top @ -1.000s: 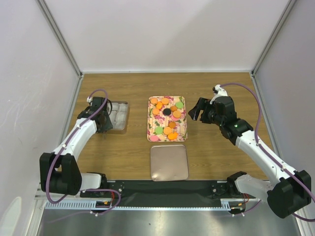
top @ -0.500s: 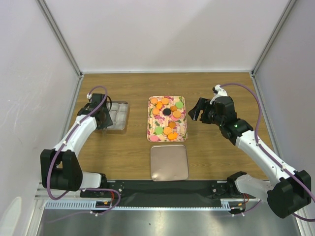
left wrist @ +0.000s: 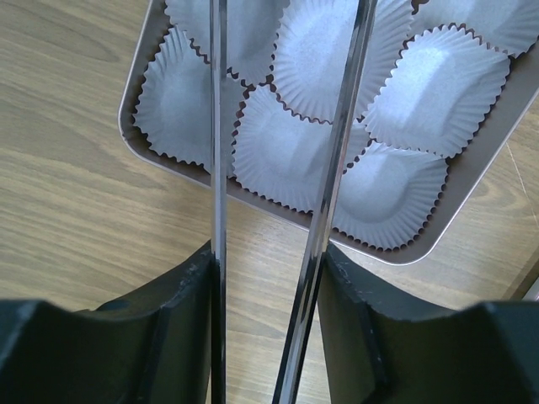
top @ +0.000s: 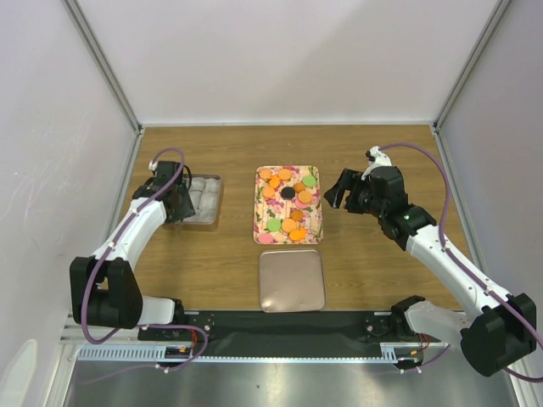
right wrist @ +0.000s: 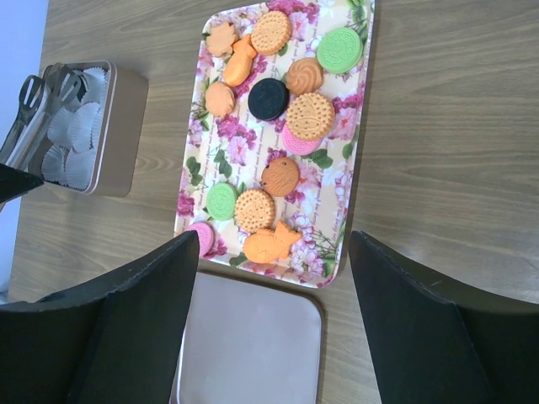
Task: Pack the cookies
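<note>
The cookies (top: 288,203), mostly orange with some green, pink and one black, lie on the floral tray (top: 316,233) at the table's middle; they also show in the right wrist view (right wrist: 310,114). My right gripper (top: 338,192) is open and empty, held above the table just right of the tray; in its own view (right wrist: 274,240) the jaws stand wide apart. My left gripper (top: 174,206) is half open, holding metal tongs (left wrist: 217,126), whose two blades reach over a metal tin (left wrist: 135,84) lined with white paper cups (left wrist: 295,151).
A plain square metal lid (top: 292,281) lies near the front, just below the tray. The tin (top: 202,200) sits left of the tray. White walls and metal posts enclose the table on three sides.
My left gripper with the tongs has shifted slightly back and left beside the tin. The right arm has not moved.
</note>
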`<state>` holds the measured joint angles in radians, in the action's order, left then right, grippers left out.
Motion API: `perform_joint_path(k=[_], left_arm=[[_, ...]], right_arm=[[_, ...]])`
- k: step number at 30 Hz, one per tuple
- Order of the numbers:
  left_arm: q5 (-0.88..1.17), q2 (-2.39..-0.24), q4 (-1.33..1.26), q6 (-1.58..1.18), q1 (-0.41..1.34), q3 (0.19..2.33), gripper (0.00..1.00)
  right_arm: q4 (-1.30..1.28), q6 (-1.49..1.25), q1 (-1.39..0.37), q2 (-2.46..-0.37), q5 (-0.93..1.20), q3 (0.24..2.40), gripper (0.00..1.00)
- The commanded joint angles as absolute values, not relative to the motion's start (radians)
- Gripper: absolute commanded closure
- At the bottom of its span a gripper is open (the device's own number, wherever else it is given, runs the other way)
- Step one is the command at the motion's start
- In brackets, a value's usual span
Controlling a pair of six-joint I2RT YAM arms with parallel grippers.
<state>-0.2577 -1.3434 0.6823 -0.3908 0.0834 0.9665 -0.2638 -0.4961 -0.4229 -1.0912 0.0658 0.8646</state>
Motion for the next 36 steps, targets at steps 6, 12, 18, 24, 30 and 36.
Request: perform_joint_path(k=[6, 12, 18, 24, 30, 36], left_arm=[[-0.256, -1.299, 0.673, -0.371, 0.071, 1.011, 0.49], [-0.236, -1.22, 0.727, -0.364, 0.129, 1.064, 0.51], [-0.256, -1.204, 0.769, -0.393, 0.317, 1.134, 0.51], [-0.253, -1.281, 0.765, -0.431, 0.509, 1.177, 0.51], [-0.238, -1.393, 0.749, -0.44, 0.638, 1.209, 0.5], [-0.216, -1.477, 0.721, -0.428, 0.681, 1.209, 0.5]], right_arm=[[-0.235, -0.488, -0.419, -1.086, 0.086, 0.865, 0.22], [-0.236, -0.483, -0.419, -1.081, 0.078, 0.873, 0.22], [-0.248, -0.476, -0.416, -1.08, 0.042, 0.877, 0.22], [-0.255, -0.469, -0.408, -1.086, 0.022, 0.881, 0.22], [-0.259, -0.466, -0.405, -1.091, 0.011, 0.882, 0.22], [-0.259, -0.465, -0.403, -1.094, 0.006, 0.882, 0.22]])
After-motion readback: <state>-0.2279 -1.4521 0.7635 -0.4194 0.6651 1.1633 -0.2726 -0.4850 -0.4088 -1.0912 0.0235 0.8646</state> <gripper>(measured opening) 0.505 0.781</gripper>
